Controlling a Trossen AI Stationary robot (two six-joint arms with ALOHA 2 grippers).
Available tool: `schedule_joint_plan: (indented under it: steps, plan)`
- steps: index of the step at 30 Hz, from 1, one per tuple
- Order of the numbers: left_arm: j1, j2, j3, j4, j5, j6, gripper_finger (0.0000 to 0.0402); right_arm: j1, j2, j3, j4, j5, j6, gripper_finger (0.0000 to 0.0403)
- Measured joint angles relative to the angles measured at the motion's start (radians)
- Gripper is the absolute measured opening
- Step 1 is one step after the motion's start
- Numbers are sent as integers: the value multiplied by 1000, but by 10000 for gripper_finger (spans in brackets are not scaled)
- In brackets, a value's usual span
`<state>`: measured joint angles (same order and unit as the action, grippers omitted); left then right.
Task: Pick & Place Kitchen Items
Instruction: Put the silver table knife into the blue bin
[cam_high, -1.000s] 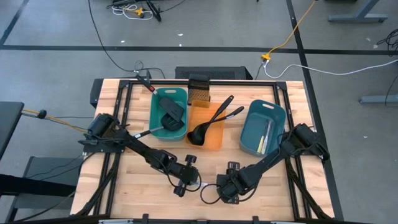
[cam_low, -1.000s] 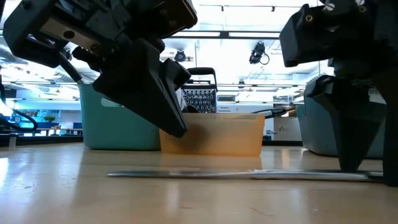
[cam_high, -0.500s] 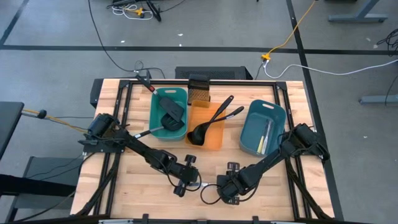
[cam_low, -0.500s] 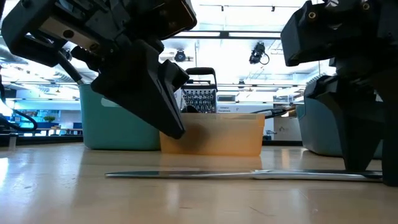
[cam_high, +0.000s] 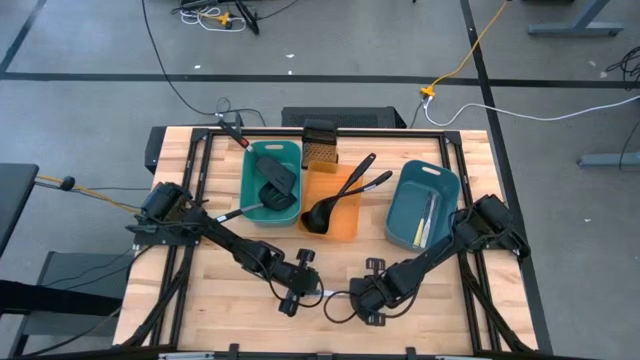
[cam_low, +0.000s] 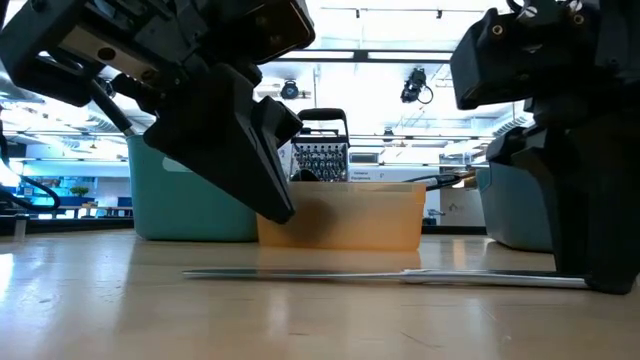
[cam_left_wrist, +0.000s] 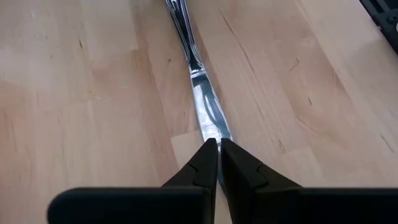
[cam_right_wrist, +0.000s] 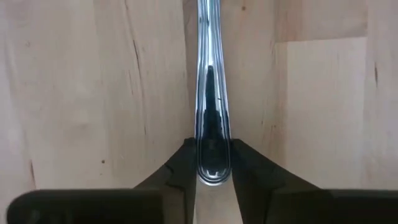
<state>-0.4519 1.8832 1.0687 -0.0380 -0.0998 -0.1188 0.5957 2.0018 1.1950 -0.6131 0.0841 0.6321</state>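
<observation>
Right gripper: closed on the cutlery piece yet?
Yes: the right gripper has a finger against each side of the silvery cutlery piece, which lies flat on the table.

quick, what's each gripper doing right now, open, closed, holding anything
Left gripper: shut, fingertips over one end of the silvery cutlery piece, not gripping it.
Right gripper: fingers closed against the handle end of the same piece.
</observation>
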Motion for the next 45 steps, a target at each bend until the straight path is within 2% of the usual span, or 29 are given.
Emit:
schedule_joint_plan:
  steps: [6, 9, 14, 19, 23, 35, 45]
  plan:
    - [0, 0, 0, 0, -1, -11, 26, 3, 1, 9, -17, 33, 17, 90]
    - [3, 0, 0, 0, -5, -32, 43, 5, 11, 46, -60, 40, 14, 90]
    - [4, 0, 0, 8, -5, -34, 105, 3, 19, 85, -81, 39, -7, 91]
    - [4, 0, 0, 4, 43, -54, 178, 0, 19, 87, -87, 33, -8, 91]
    - [4, 11, 1, -5, 45, -56, 213, -5, 12, 87, -86, 28, -7, 91]
    - [5, 35, 0, -19, 56, -54, 214, -7, -1, 87, -101, 51, 12, 91]
    - [5, 71, 3, -21, 43, -44, 213, -31, -3, 89, -86, -2, 41, 91]
